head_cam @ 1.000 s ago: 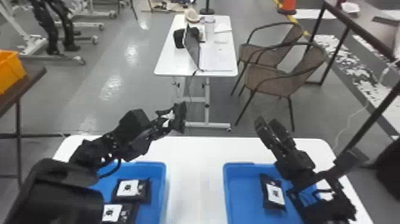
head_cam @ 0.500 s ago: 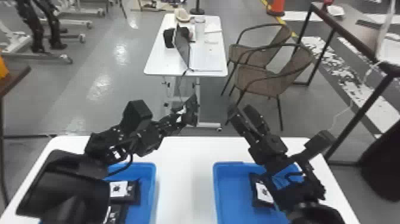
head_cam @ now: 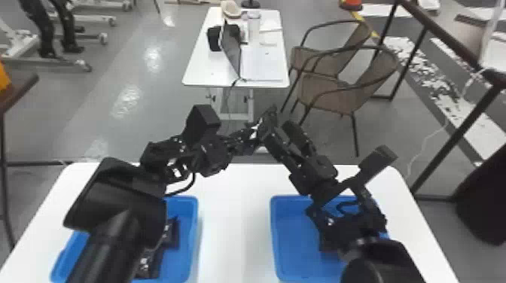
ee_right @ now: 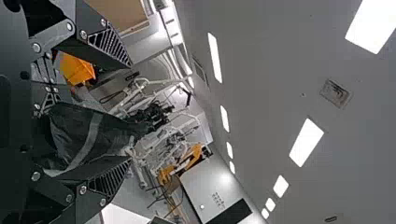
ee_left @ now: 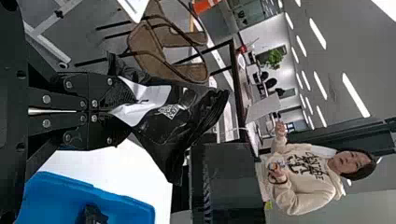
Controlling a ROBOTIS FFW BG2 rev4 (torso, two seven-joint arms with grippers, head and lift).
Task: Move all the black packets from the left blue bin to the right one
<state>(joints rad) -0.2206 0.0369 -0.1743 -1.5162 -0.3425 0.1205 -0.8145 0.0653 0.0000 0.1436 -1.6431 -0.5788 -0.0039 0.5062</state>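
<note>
Presently, packet (ee_left: 163, 128) aloft, left gripper (ee_left: 112, 110) clamped on it. Right gripper (ee_right: 130, 113) spread, seemingly around it. Likely fault: drop, if left releases before right bites.

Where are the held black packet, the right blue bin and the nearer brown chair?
Held black packet (ee_left: 159, 130): left wrist view, black plastic beside the white label.
Right blue bin (head_cam: 295, 231): head view, bare floor.
Nearer brown chair (head_cam: 339, 101): head view, seat.
</note>
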